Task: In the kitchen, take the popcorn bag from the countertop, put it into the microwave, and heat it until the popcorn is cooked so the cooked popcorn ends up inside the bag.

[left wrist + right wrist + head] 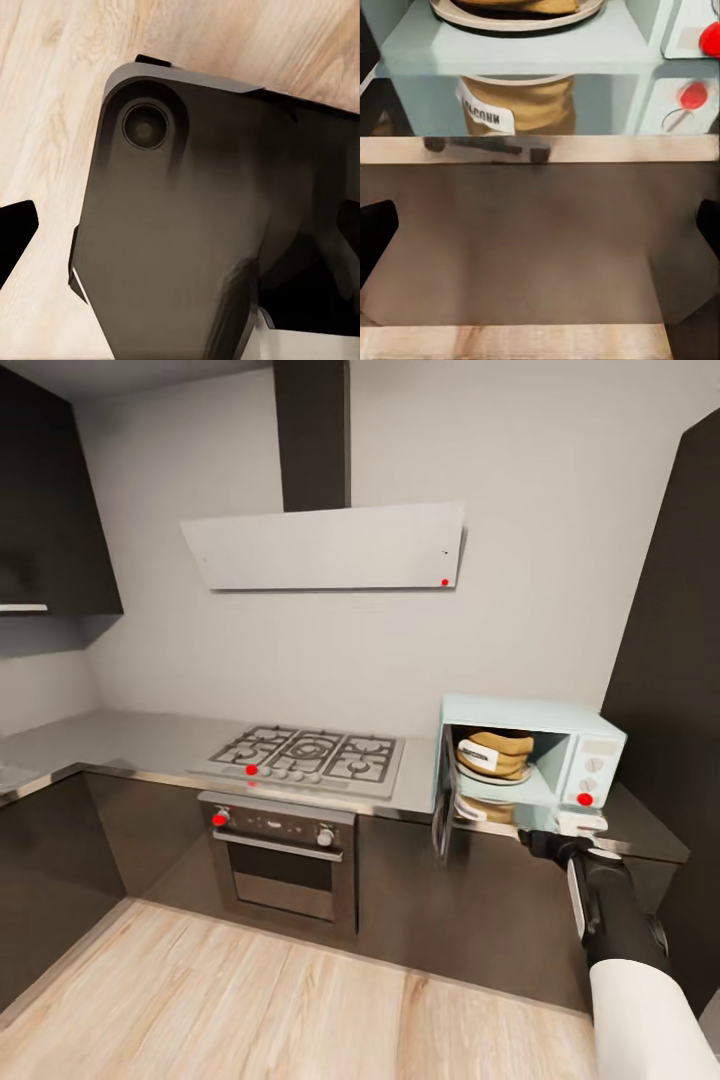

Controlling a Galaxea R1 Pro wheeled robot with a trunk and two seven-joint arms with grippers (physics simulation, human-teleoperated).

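The pale mint microwave (590, 738) stands on the grey countertop (140, 745) at the right, with its dark door (443, 815) swung open to the left. Inside, the tan popcorn bag (495, 753) with its white label lies on the round turntable plate (510, 16). The glossy countertop (540, 148) mirrors the bag. My right gripper (548, 838) is open and holds nothing, just in front of the counter edge below the microwave's opening; its fingertips (376, 232) are spread wide. My left gripper (180, 232) is open over my own dark base (187, 225) and the wood floor.
A gas cooktop (310, 755) and a built-in oven (285, 855) sit left of the microwave, under a white hood (325, 545). A tall dark cabinet (680, 650) stands close on the microwave's right. A red knob (585, 799) marks the microwave's panel.
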